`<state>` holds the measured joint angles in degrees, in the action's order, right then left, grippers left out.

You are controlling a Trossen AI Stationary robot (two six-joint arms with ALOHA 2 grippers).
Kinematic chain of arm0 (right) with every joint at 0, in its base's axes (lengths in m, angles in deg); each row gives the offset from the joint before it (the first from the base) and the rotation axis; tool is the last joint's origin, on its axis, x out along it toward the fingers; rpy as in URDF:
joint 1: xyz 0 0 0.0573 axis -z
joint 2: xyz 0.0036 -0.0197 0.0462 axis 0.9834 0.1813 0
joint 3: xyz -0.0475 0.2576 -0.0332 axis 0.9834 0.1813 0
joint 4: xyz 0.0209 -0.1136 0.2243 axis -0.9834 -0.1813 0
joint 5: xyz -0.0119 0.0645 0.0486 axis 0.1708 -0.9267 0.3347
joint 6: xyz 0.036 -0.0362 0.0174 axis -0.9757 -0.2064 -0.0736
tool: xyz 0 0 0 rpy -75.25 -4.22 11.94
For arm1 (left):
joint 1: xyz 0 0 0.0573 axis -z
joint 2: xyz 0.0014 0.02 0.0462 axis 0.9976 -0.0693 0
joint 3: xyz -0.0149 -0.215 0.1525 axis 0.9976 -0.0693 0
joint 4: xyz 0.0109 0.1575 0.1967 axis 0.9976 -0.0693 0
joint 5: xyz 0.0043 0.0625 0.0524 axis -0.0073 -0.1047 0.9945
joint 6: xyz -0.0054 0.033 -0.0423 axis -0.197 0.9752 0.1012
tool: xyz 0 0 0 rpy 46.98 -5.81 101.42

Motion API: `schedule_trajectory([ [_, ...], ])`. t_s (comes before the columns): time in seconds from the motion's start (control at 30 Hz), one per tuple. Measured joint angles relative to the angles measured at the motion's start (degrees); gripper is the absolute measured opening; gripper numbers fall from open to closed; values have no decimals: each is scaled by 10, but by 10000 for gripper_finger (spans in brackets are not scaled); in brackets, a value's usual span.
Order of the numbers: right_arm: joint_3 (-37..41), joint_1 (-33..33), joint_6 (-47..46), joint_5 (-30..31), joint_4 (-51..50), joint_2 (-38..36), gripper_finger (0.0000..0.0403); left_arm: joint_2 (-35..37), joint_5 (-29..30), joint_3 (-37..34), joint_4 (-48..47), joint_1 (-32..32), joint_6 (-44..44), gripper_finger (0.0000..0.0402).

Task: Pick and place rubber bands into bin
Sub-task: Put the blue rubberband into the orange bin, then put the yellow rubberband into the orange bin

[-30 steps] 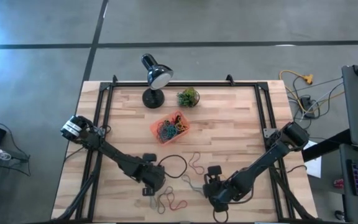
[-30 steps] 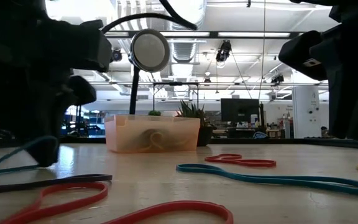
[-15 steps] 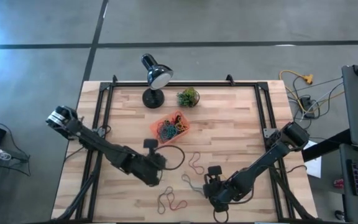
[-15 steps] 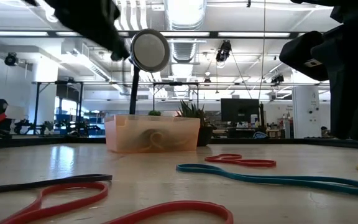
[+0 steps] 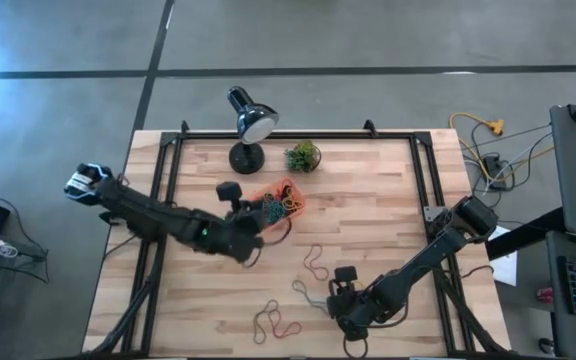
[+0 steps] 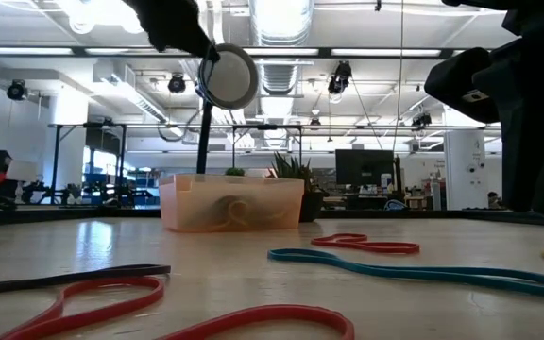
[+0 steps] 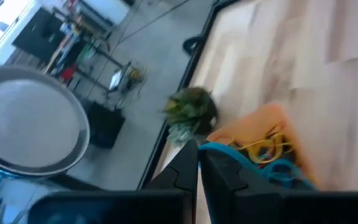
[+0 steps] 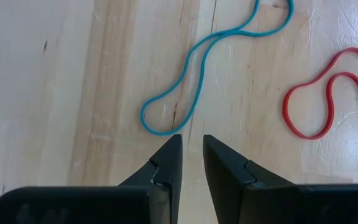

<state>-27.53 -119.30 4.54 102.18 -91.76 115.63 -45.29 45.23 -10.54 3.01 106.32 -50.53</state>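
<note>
Wooden table [image 5: 368,215] is carrying a shallow orange-red plastic bin [image 5: 249,207] holding tangled coloured rubber bands [image 5: 271,207], directly under the left claw [image 5: 251,222], closed on a dangling teal band [image 5: 281,229]; right claw [image 8: 191,152] is hovering slightly parted, empty.

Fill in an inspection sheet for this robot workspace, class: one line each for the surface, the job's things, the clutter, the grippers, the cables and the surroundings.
Surface: wooden table inside a black frame.
Job's things: orange bin near the table's middle, coloured bands inside; loose rubber bands lie on the wood in front of it, among them a teal band and a red one.
Clutter: black desk lamp and small potted plant at the far edge.
Grippers: left gripper shut, above the bin; right gripper slightly open, low over the teal band's end.
Cables: yellow and black leads on the floor to the right.
Surroundings: grey floor; open workshop hall behind.
</note>
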Motion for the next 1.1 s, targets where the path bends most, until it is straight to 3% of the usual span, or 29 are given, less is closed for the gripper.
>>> schedule_trajectory([
  [0.33,3,0,0,0,0,0,59,-36,-82,-50,8,-102,8,0],
  [0.6,6,0,0,0,0,0,59,-81,-184,-54,9,-128,-5,6],
  [0.9,9,0,0,3,1,0,59,-90,-197,-52,10,-128,-6,79],
  [1.1,9,0,0,15,1,0,59,-86,-197,-38,6,-128,-6,95],
])
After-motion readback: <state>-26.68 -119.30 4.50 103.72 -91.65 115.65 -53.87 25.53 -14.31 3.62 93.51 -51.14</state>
